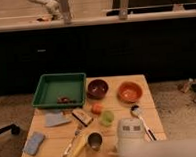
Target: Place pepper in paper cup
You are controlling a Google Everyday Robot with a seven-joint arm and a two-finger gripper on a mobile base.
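The pepper [96,108] is a small orange-red thing on the wooden table [153,112], just left of and behind the paper cup [107,117]. The cup is pale green, matte and stands upright near the table's middle. My gripper [129,132] is a pale white shape at the table's front, right of the cup and apart from it. Its arm comes in from the lower right. It is not touching the pepper or the cup.
A green tray [43,91] with small items sits back left. A dark red bowl [97,87] and an orange bowl [129,91] stand behind. A steel cup [95,141], banana [78,147], fork [71,143], spoon [140,119], blue sponge [34,143] and grey cloth [56,118] lie around.
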